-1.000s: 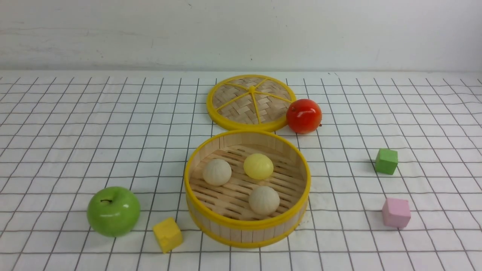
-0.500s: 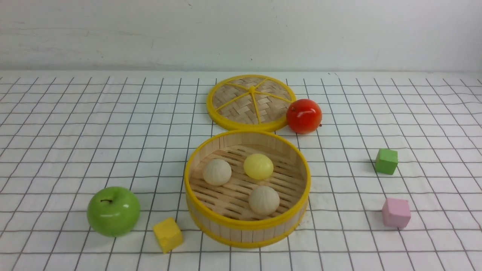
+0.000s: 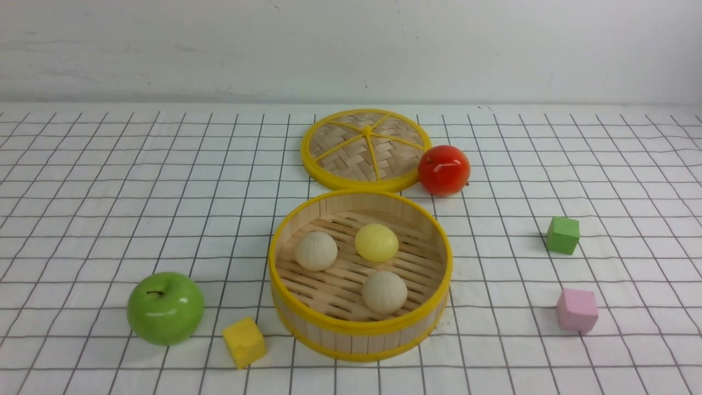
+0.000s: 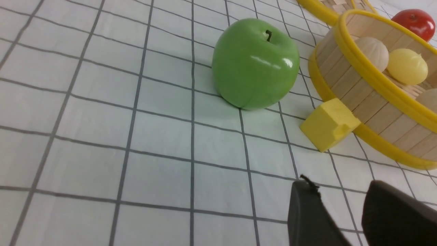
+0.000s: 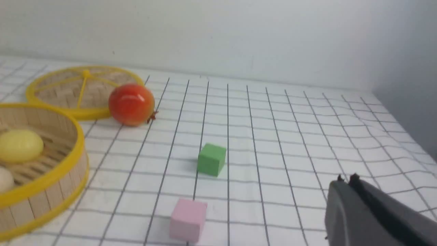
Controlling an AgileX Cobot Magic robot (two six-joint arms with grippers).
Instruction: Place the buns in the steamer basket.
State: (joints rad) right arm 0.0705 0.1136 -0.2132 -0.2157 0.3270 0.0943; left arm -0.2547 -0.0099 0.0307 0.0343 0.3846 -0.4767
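All three small pleated dome-shaped buns, two cream (image 3: 316, 251) (image 3: 385, 292) and one pale yellow (image 3: 376, 243), sit inside the round yellow-rimmed bamboo steamer basket (image 3: 360, 328). The black left gripper (image 4: 341, 196) is spread, empty; the black right gripper (image 5: 346, 181) is pressed together. A careless arm sweep catching the rim could roll them.

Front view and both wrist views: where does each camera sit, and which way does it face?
Front: between the arms, looking forward over basket and lid; no robot parts show.
Left wrist: on the left arm, facing green apple; open left hand shows.
Right wrist: on the right arm, facing the cubes and wall; closed right hand shows.
Both wrist views share basket and red fruit.
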